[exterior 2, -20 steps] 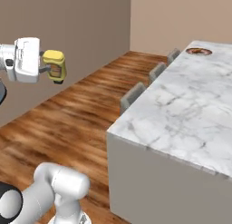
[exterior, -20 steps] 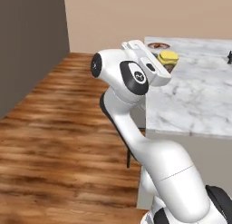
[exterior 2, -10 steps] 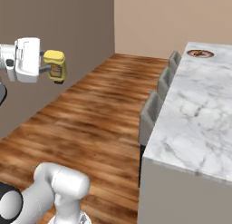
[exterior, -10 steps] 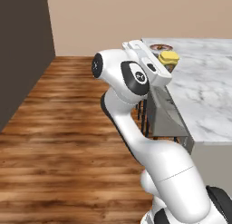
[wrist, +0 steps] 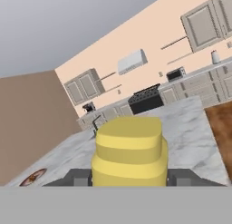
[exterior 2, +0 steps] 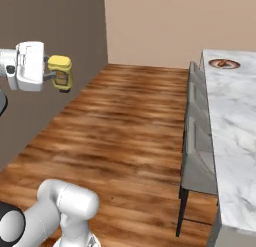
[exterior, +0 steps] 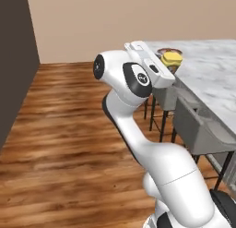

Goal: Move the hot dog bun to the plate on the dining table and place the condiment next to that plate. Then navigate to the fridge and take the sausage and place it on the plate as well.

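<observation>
My gripper (exterior 2: 54, 76) is shut on the condiment (exterior 2: 61, 72), a small yellow squeeze bottle with a brown-orange label, held high in the air over the wooden floor. In the left base view the condiment (exterior: 171, 59) shows just beyond the hand, before the dining table (exterior: 214, 79). In the hand view its yellow cap (wrist: 129, 150) sits between my fingers (wrist: 74, 177). The plate (exterior 2: 224, 64) lies at the far end of the dining table (exterior 2: 235, 126) with the brown hot dog bun (exterior 2: 225, 63) on it. The plate (wrist: 32, 177) also appears low left in the hand view. Fridge and sausage are out of view.
Grey chairs (exterior 2: 197, 141) line the table's near side; the chairs (exterior: 198, 128) stand close to my arm's right. A dark wall (exterior: 14, 61) rises on the left. Wooden floor (exterior 2: 125, 126) lies open between wall and chairs. A black faucet (wrist: 95, 123) stands on the table.
The whole scene has swung as the base moved: the table now runs along the right with its chairs in view. The hand keeps the condiment in the same pose.
</observation>
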{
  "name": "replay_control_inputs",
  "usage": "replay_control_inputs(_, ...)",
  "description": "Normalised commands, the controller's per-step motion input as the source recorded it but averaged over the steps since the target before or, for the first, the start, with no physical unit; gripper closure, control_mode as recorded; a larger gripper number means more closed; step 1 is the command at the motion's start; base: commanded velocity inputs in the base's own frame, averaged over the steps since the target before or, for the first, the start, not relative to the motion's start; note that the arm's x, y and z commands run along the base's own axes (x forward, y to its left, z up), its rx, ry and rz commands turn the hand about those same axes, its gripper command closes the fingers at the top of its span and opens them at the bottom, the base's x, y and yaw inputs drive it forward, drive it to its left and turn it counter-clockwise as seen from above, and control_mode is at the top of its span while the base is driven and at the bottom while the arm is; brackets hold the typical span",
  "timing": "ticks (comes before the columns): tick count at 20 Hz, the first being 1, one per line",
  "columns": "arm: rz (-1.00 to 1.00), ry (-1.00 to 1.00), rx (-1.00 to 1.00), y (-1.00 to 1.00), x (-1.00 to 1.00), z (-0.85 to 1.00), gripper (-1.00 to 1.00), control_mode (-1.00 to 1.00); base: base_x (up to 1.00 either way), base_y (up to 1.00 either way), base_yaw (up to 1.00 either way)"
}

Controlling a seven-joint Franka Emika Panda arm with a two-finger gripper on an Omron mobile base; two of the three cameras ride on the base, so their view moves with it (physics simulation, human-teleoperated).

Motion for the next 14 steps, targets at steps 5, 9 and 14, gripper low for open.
replay_control_inputs(5, 0.0, 0.0, 0.0, 0.0, 0.0, 0.0, 1.0, 1.0, 0.97, 0.66, -0.34)
replay_control_inputs(9, 0.0, 0.0, 0.0, 0.0, 0.0, 0.0, 1.0, 1.0, 0.98, 0.48, -0.34)
replay_control_inputs(14, 0.0, 0.0, 0.0, 0.0, 0.0, 0.0, 1.0, 1.0, 1.0, 0.43, -0.33)
